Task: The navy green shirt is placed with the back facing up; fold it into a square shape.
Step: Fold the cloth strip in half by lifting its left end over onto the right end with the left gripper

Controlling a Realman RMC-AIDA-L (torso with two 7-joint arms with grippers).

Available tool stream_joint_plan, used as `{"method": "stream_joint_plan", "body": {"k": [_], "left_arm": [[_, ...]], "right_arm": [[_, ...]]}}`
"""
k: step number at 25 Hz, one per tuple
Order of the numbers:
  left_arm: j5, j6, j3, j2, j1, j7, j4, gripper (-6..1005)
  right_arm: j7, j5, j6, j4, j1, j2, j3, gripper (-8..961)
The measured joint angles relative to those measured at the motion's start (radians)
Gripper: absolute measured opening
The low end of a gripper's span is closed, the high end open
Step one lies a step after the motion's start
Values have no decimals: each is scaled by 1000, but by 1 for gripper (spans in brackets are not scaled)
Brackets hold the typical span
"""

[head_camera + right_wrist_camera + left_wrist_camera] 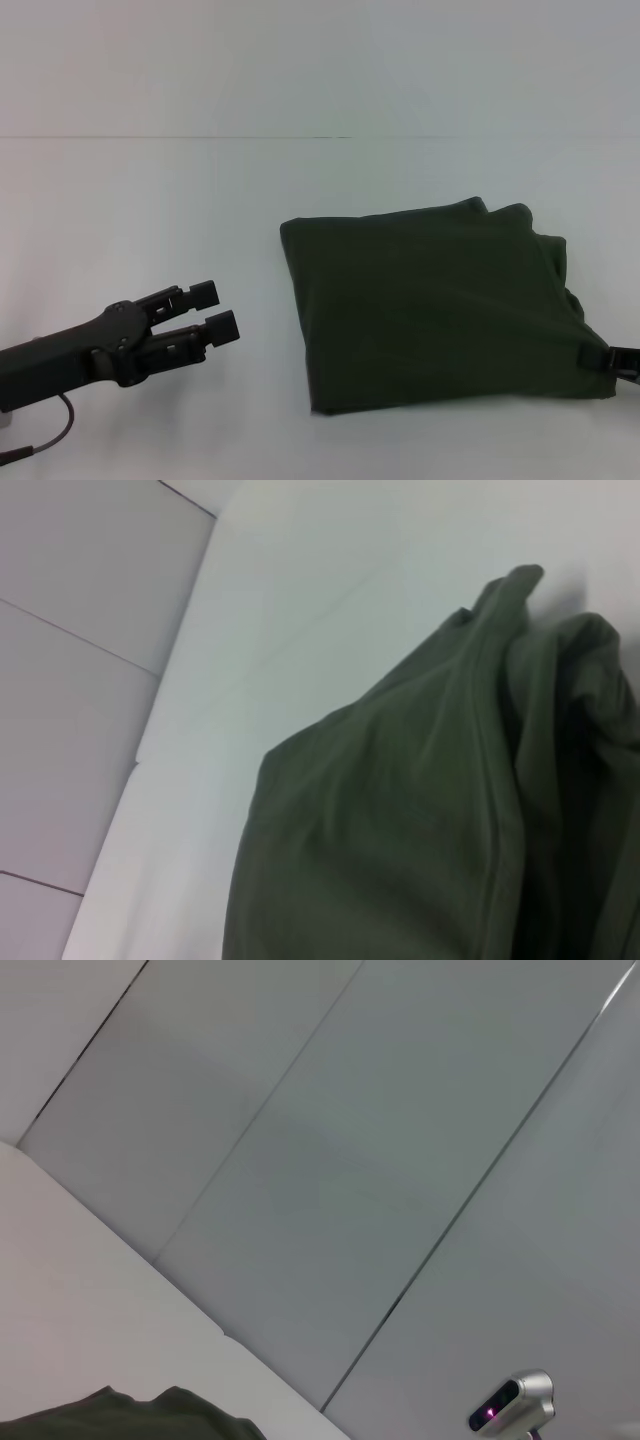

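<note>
The navy green shirt [430, 310] lies folded into a rough square on the white table [150, 200], right of centre, plain side up. Its layered edges bunch at the far right corner [520, 680]. A strip of it shows in the left wrist view [130, 1415]. My left gripper [214, 309] hovers fairly high at the front left, well clear of the shirt, open with nothing between its fingers. Only a tip of my right gripper [612, 358] shows at the picture's right edge, touching the shirt's near right corner.
The white table runs back to a pale wall [320, 60]. A small grey camera device [512, 1403] on my right arm shows in the left wrist view. A thin cable [55, 425] hangs under the left arm.
</note>
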Motion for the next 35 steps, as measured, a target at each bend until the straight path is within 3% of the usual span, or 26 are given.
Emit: {"method": "stream_joint_plan", "body": {"k": [10, 16, 20, 21, 22, 23, 27, 29, 30, 31, 35], "left_arm": [[1, 0, 1, 0, 1, -9, 0, 909], [-2, -10, -3, -1, 1, -49, -2, 909], [-5, -69, -3, -8, -12, -146, -2, 909], [-4, -94, 0, -10, -21, -182, -2, 909], [-1, -115, 5, -11, -29, -220, -2, 909], [0, -132, 10, -11, -37, -250, -2, 909], [1, -163, 18, -12, -72, -325, -11, 909], [1, -194, 18, -12, -89, -375, -16, 909], [1, -208, 18, -12, -94, -391, -21, 909], [2, -235, 19, -13, -103, -420, -30, 909], [2, -287, 20, -16, -127, -447, -66, 909]], "right_arm": [[-34, -1, -47, 4, -8, -8, -2, 14], [-175, 2, -98, -1, -27, -20, 27, 229], [-362, 6, -202, -20, -66, -24, 162, 423], [-362, 6, -202, -20, -66, -24, 162, 547], [-459, 7, -259, -38, -81, -15, 229, 671], [-459, 7, -259, -38, -81, -15, 229, 690], [-664, 8, -349, -79, -92, 22, 320, 766], [-752, -6, -357, -80, -86, 42, 307, 804], [-823, -31, -343, -78, -78, 63, 282, 823], [-823, -31, -343, -78, -78, 63, 282, 842], [-944, -89, -238, -71, -76, 110, 255, 903]]}}
